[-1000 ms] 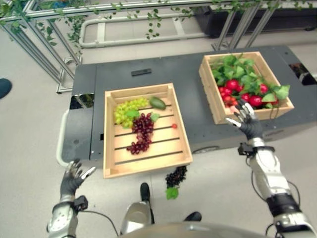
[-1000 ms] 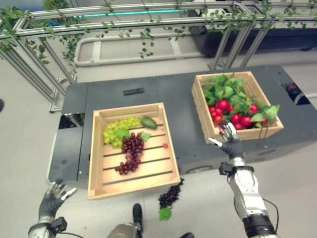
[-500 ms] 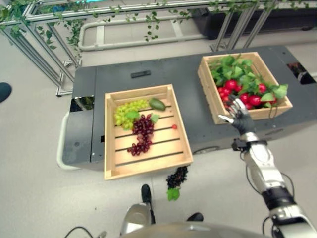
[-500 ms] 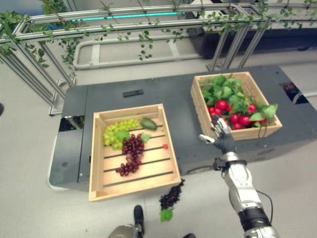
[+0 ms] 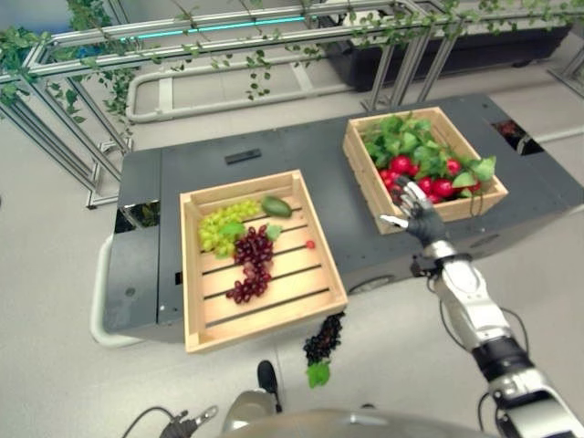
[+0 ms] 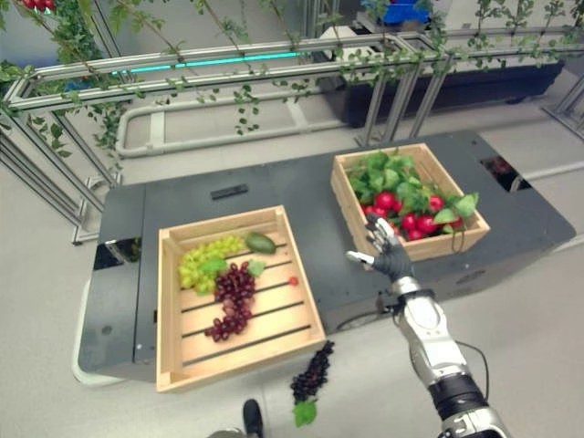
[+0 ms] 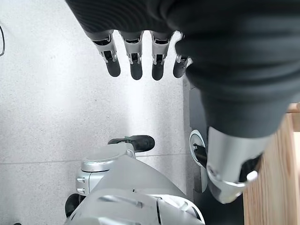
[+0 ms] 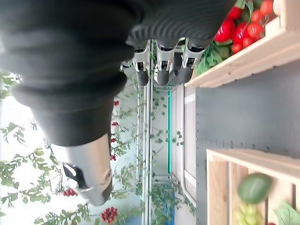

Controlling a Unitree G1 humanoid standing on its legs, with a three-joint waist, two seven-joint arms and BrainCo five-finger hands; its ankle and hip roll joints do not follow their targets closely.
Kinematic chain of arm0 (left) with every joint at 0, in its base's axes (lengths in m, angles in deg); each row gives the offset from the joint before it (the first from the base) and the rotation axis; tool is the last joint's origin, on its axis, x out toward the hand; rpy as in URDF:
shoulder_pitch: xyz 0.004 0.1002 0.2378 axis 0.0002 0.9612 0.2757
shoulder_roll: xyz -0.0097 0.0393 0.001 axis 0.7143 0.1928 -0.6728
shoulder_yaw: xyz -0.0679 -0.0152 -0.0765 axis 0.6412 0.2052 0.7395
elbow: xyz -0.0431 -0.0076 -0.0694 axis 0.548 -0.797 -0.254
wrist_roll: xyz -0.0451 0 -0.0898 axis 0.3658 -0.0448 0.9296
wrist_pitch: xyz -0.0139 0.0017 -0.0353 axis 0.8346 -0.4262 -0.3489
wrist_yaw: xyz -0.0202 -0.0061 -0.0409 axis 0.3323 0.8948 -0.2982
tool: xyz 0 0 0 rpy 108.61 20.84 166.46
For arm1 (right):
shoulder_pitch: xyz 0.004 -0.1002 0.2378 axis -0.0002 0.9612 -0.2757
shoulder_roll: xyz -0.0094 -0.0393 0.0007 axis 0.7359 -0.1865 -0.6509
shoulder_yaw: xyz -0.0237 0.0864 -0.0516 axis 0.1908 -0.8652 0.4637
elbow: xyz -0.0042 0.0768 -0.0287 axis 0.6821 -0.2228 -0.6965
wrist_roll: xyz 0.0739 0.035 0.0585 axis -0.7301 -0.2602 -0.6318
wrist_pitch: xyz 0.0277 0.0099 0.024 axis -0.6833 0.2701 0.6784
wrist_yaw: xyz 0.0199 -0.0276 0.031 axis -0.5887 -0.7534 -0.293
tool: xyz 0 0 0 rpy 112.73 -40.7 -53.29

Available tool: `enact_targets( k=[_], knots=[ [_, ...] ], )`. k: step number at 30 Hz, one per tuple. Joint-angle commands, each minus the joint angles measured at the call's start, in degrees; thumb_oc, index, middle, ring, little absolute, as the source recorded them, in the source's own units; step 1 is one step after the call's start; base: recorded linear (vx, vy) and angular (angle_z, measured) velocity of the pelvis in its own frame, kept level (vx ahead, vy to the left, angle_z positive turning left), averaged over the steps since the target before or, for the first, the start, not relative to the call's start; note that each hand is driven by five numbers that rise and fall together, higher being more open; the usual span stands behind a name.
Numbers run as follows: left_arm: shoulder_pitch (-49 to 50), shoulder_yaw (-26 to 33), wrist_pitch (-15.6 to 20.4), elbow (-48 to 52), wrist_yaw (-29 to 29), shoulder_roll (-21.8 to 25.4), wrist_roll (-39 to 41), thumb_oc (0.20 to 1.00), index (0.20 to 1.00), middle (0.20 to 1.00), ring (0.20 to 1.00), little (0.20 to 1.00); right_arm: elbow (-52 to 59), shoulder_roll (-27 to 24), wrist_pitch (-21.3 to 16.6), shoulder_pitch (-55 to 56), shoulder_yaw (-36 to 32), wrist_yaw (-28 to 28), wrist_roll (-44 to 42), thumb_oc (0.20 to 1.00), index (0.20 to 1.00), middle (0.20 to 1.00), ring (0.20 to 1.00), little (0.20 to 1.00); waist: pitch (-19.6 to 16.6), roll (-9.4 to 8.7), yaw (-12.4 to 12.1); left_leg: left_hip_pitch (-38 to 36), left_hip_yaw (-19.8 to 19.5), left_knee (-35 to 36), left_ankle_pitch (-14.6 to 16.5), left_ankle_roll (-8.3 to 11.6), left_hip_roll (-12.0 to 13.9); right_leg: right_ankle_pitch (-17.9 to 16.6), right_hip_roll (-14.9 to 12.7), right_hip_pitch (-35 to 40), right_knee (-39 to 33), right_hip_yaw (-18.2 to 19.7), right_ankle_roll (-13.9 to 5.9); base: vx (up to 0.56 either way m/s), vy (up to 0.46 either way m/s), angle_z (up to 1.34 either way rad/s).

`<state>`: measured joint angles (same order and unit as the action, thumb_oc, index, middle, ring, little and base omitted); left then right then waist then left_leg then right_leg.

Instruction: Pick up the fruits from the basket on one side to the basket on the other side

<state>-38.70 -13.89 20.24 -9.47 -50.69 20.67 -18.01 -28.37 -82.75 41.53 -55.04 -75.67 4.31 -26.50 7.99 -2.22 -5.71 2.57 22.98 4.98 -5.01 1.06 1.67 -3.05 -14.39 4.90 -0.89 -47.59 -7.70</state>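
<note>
- The dark bench filled mid-frame, bare between the crates.
- The left crate overhung the near edge, holding grapes.
- The right crate, upper right, held red fruits half hidden by leaves.
- The right hand hovered at its near corner, fingers apart, empty.
- The left hand, fingers straight, hung over the floor.
- Dark grapes lay on the floor.

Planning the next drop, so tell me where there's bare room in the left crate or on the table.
The left crate's near slats, below the purple grapes, are bare. So is the table strip between it and the right crate. Green grapes and an avocado crowd its far end.
</note>
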Motion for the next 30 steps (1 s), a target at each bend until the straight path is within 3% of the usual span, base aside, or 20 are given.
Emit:
enact_targets(
  k=[1,5,7,8,10,12,13,19,25,30],
  knots=[
    [-1.32,-3.98,-0.05,-0.43,-0.67,1.48,-0.70,1.000,1.000,1.000,1.000,1.000,1.33,1.19,-1.00,-4.73,-0.94,0.94,1.28,1.000,1.000,1.000,1.000,1.000,-0.51,0.60,-1.10,-4.39,0.39,-1.45,4.89,2.00,0.12,-5.61,-5.47,-2.76,4.38,0.99,-3.98,0.00,0.137,0.06],
    [-0.75,-6.41,0.35,2.05,-0.67,0.49,0.74,1.000,1.000,1.000,1.000,1.000,0.43,1.33,-0.39,-4.88,-0.30,1.61,2.05,1.000,1.000,1.000,1.000,1.000,0.28,2.08,-0.02,-6.13,0.31,-1.03,5.87,0.73,-0.93,-6.25,-8.46,-5.23,10.22,3.70,-4.99,0.02,0.180,0.01],
    [-0.14,-6.89,0.39,2.79,-0.65,0.58,1.17,1.000,1.000,1.000,1.000,1.000,0.72,1.21,-0.30,-4.53,0.05,1.83,2.81,1.000,1.000,1.000,1.000,1.000,1.29,2.92,0.82,-7.69,0.25,-0.60,6.14,0.06,-1.63,-7.90,-10.86,-7.60,16.15,6.45,-6.26,0.01,0.212,-0.12],
    [0.51,-7.61,0.76,4.29,-0.45,0.47,2.23,1.000,1.000,1.000,1.000,1.000,0.99,1.24,-0.38,-4.35,-0.23,1.53,3.14,1.000,1.000,1.000,1.000,1.000,2.55,4.31,1.56,-8.40,-0.17,-0.43,6.30,-0.62,-1.73,-8.04,-11.69,-9.96,20.62,9.50,-6.65,-0.02,0.151,-0.08],
    [1.28,-8.50,0.66,6.24,-0.74,0.28,2.57,1.000,1.000,1.000,1.000,1.000,1.12,1.08,-0.33,-3.92,-0.49,1.37,3.49,1.000,1.000,1.000,1.000,1.000,2.39,4.45,1.08,-8.31,0.11,-0.46,6.62,-0.52,-1.98,-7.21,-11.77,-10.19,18.90,9.70,-6.47,0.00,0.026,-0.06],
    [1.85,-9.45,0.67,8.27,-0.96,0.44,2.51,1.000,1.000,1.000,1.000,1.000,1.48,0.96,-0.29,-3.53,-0.84,1.22,3.89,1.000,1.000,1.000,1.000,1.000,2.35,4.51,0.76,-8.10,-0.32,-0.52,6.43,-0.25,-2.10,-6.41,-10.85,-9.22,15.53,9.44,-6.08,0.01,-0.088,0.01],
    [2.56,-11.40,0.91,11.88,-1.53,1.26,3.09,1.000,1.000,1.000,1.000,1.000,1.43,0.05,-0.13,-2.74,-1.30,1.22,3.98,1.000,1.000,1.000,1.000,1.000,2.11,3.98,-0.02,-6.72,-2.00,-1.48,6.44,0.29,-1.96,-4.24,-8.30,-7.53,9.67,10.37,-5.16,0.00,-0.111,0.04],
    [4.70,-14.82,0.75,18.99,-2.73,2.27,6.11,1.000,1.000,1.000,1.000,1.000,0.61,-1.33,0.36,-2.53,-0.44,1.28,4.67,1.000,1.000,1.000,1.000,1.000,0.15,4.25,-1.63,-4.73,-0.54,-3.13,4.74,2.92,0.53,-4.31,-4.29,-2.38,2.12,6.50,-4.11,0.02,-0.157,0.19],
    [2.71,-16.18,1.45,21.46,-2.10,3.66,4.80,1.000,1.000,1.000,1.000,1.000,-1.44,-1.22,-0.17,-2.21,-0.47,0.59,5.26,1.000,1.000,1.000,1.000,1.000,-0.49,4.60,-1.37,-3.88,-0.57,-2.42,2.85,4.29,1.99,-3.51,-2.66,-0.87,0.11,4.86,-3.06,-0.01,-0.074,0.04],
    [1.74,-15.68,1.83,19.75,-1.71,3.40,3.61,1.000,1.000,1.000,1.000,1.000,-10.30,0.17,0.51,-0.17,-0.67,-0.52,8.31,1.000,1.000,1.000,1.000,1.000,-0.97,4.79,-0.98,-3.92,-0.32,-1.88,2.51,4.40,2.02,-3.20,-2.30,-0.46,-0.40,4.51,-2.67,0.01,-0.010,0.05]
  ],
)
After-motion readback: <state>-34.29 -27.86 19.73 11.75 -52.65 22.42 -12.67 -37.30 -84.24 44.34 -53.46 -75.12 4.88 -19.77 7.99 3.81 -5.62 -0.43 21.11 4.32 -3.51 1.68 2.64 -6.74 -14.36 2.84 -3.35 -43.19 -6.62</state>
